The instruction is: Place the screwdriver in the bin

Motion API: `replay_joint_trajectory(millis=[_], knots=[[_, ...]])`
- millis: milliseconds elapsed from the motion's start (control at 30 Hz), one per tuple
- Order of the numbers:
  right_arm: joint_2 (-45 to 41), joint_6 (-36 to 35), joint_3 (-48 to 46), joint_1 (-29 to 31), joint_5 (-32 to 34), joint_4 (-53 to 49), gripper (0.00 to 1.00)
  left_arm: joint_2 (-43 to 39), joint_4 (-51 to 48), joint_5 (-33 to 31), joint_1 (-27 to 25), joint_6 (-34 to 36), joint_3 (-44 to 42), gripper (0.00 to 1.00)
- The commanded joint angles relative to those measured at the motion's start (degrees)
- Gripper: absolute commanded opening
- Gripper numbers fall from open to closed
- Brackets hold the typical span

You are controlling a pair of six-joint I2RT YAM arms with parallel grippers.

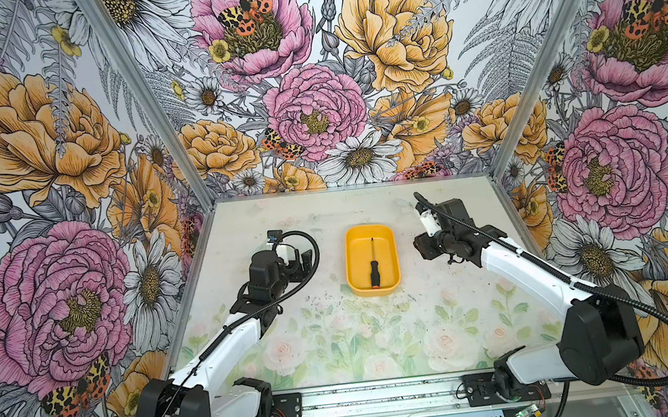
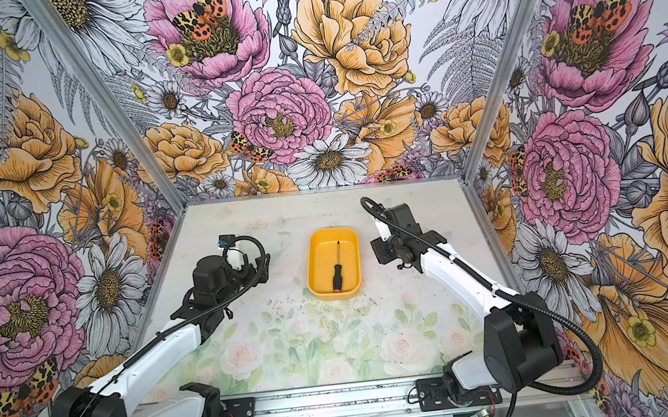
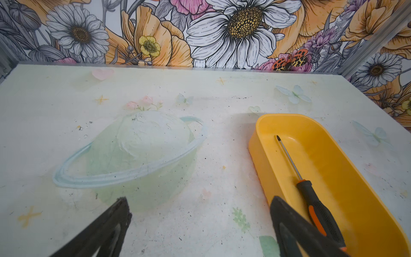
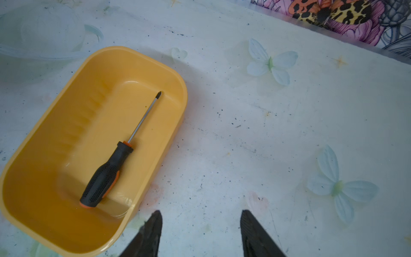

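Observation:
The screwdriver (image 1: 373, 267) (image 2: 337, 268) lies flat inside the yellow-orange bin (image 1: 351, 258) (image 2: 313, 261) at the middle of the table, handle toward the front, tip toward the back wall. The wrist views show it too: screwdriver (image 3: 311, 195) (image 4: 113, 164) on the floor of the bin (image 3: 355, 169) (image 4: 55, 138). My left gripper (image 1: 306, 260) (image 3: 200, 213) hangs open to the left of the bin, nothing between its fingers. My right gripper (image 1: 421, 247) (image 4: 201, 219) hangs open to the right of the bin, also empty.
The table (image 1: 337, 343) carries a pale floral print with dark specks. Flower-patterned walls close in the back and both sides. A metal rail (image 1: 384, 401) with both arm bases runs along the front edge.

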Motion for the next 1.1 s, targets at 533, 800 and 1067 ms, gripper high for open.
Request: replay_joint_trajectory(millis=[533,800,1067], knots=[[2.4,4.7,-27.4,-16.5,6.2,54.7,0.57,0.5,24.9,0.6,13.7,8.1,-10.1,0.99],[5.6,3.6,-35.0,-16.7,10.6,73.8,0.56,4.5,32.8,2.8,17.4,7.3,-14.7,0.99],[7.9,3.5,-35.5,-16.7,10.4,76.5,0.57,9.0,37.3,5.1,18.7,7.8,-15.0,0.99]])
